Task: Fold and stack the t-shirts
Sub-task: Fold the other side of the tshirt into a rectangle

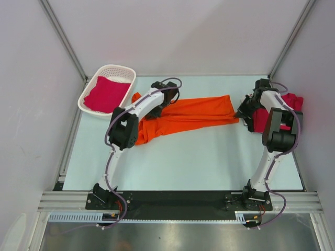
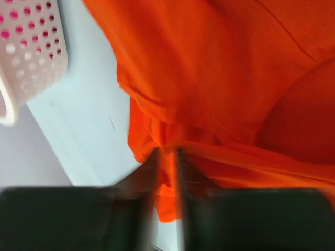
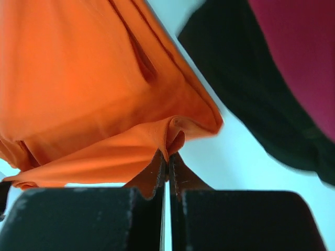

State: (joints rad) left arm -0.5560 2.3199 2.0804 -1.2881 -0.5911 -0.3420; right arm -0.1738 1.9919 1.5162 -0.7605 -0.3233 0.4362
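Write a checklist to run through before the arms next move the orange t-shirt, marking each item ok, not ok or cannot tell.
1. Grip of the right claw on the orange t-shirt: ok, shut on a pinched corner.
2. Grip of the left claw on it: cannot tell; cloth sits between the fingers, but the view is blurred.
3. Orange t-shirt lying flat: not ok, its left part is bunched.
4. Bare table in front for folding: ok.
5. The crimson t-shirt apart from the right arm: cannot tell, the arm hides part of it.
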